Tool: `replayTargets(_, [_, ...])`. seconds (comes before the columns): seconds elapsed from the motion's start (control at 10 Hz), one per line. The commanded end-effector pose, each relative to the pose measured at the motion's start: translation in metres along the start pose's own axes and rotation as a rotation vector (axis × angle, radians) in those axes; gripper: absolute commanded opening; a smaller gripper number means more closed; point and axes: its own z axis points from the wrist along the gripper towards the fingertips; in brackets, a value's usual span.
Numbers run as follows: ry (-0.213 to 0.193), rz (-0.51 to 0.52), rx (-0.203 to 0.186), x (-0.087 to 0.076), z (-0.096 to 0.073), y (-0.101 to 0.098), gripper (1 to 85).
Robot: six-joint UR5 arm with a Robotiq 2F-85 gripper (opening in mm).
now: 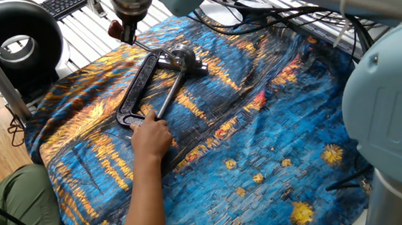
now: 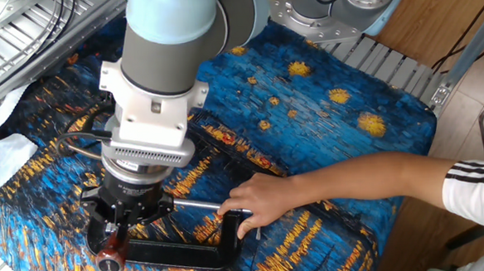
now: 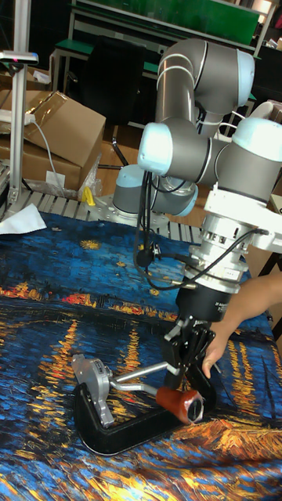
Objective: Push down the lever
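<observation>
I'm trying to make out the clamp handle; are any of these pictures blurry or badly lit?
One fixed view: evenly lit, the knob small at the top edge. The other fixed view: sharp, the arm looming over the clamp. Tall fixed view: dim background, the knob clearest there.

Bright, even daylight on fixed views; dimmer background, soft shadows.

You are working in a robotics lab or workshop. Behind the gripper [image 3: 186, 362] you see cardboard boxes [image 3: 59, 129] and a green workbench [image 3: 172, 19]. The table has a slatted aluminium top [image 1: 94, 31] under a painted cloth [image 1: 259, 122]; beyond the jaws lie a keyboard [image 1: 66, 2] and loose cables [image 1: 279, 13].
</observation>
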Motion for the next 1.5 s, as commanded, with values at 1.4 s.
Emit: replayTargets(1.4, [0.197,0.294,-0.038,0.05,-0.001,0.015,1.0])
